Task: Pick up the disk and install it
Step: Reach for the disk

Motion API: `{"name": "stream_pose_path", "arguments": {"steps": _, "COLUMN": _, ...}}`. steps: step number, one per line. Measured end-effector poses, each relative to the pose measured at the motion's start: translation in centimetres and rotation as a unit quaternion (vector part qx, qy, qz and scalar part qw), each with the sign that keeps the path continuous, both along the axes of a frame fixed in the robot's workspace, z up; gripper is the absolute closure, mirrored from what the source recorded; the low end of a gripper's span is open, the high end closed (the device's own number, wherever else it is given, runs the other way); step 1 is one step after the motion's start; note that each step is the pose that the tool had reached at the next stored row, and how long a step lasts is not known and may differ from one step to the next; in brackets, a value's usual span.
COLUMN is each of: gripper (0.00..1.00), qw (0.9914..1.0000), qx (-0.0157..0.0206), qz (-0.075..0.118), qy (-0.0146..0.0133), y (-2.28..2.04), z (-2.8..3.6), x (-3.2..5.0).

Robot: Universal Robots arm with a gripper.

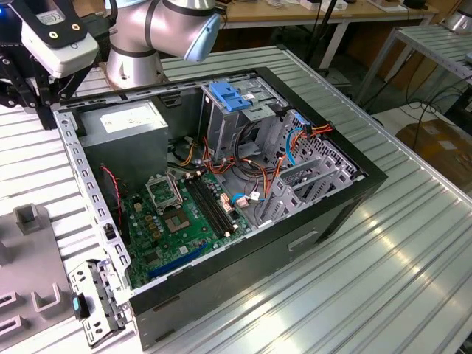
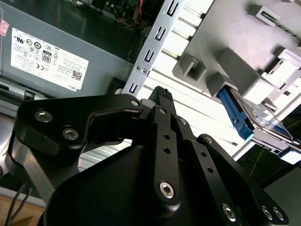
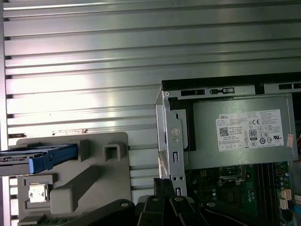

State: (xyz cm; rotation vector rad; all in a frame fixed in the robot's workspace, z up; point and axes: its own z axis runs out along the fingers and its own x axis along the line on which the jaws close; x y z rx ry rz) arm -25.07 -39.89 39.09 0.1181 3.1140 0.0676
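Note:
The disk [image 2: 263,123] is a flat silver drive with a blue side rail, standing on edge in a slot of a grey holder plate [image 2: 225,28]. It is also in the first wrist view, disk [image 3: 40,157], on the same plate [image 3: 94,155]. My gripper [image 2: 162,93] is black, shut and holds nothing. It hangs over the slatted table between the plate and the corner of the open computer case [image 3: 171,136], apart from the disk. In the exterior view my gripper [image 1: 22,85] is at the far left, beside the case's back corner.
The open case [image 1: 221,184] lies on its side with the motherboard [image 1: 184,214], loose cables, a grey power supply box [image 1: 129,118] and a metal cage with a blue top [image 1: 236,96]. A metal bracket [image 1: 92,299] lies by the case's near corner. The arm's base [image 1: 136,44] stands behind.

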Motion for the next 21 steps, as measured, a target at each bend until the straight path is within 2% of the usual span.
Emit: {"name": "stream_pose_path", "arguments": {"steps": 21, "gripper": 0.89, "qw": 1.0, "qx": 0.0, "qz": 0.0, "qy": 0.0008, "y": 0.0, "z": -0.25, "x": -1.23}}
